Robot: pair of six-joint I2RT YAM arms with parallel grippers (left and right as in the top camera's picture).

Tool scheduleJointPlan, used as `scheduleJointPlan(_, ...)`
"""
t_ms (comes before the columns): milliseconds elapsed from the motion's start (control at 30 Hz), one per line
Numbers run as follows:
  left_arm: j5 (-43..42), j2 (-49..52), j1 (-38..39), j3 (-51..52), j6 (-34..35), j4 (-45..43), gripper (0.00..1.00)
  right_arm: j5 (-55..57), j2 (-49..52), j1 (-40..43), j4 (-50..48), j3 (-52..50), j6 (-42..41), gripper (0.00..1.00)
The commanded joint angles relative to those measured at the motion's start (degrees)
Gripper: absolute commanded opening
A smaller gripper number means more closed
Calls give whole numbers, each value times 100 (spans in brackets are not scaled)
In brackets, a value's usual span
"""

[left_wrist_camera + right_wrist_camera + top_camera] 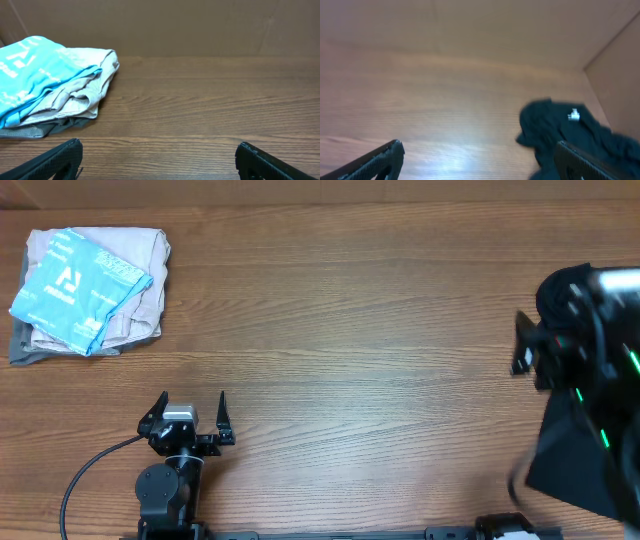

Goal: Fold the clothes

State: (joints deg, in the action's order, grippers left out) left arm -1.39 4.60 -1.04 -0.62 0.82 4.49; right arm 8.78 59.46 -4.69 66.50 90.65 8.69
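Note:
A crumpled black garment (560,131) with a small white label (574,115) lies on the wooden table at the right of the right wrist view. My right gripper (479,152) is open and empty, and its right finger (585,162) overlaps the cloth's near edge in the picture. Whether it touches the cloth I cannot tell. From overhead the right arm (590,320) is blurred at the right edge, with a dark shape of black cloth (568,460) beneath it. My left gripper (192,405) rests open near the front left, with only bare wood between its fingers (60,160).
A pile of folded garments (95,280), light blue on top of beige and grey, sits at the table's far left corner and shows in the left wrist view as the pile (55,85). A brown wall (175,25) backs the table.

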Motion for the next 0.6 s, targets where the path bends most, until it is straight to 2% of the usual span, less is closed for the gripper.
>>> scheduleJointPlan(0, 50, -59, 42, 35, -151, -9, 100, 247, 822, 323, 157, 352, 74, 100)
scheduleJointPlan(167, 50, -59, 42, 35, -151, -9, 100, -1095, 1987, 1268, 444, 647, -35, 100)
scheduleJointPlan(333, 50, -59, 42, 35, -151, -9, 100, -2352, 2855, 2251, 181, 651, -138, 100)
scheduleJointPlan(567, 50, -59, 42, 35, -151, -7, 100, -2559, 3698, 2583, -234, 649, -136, 100)
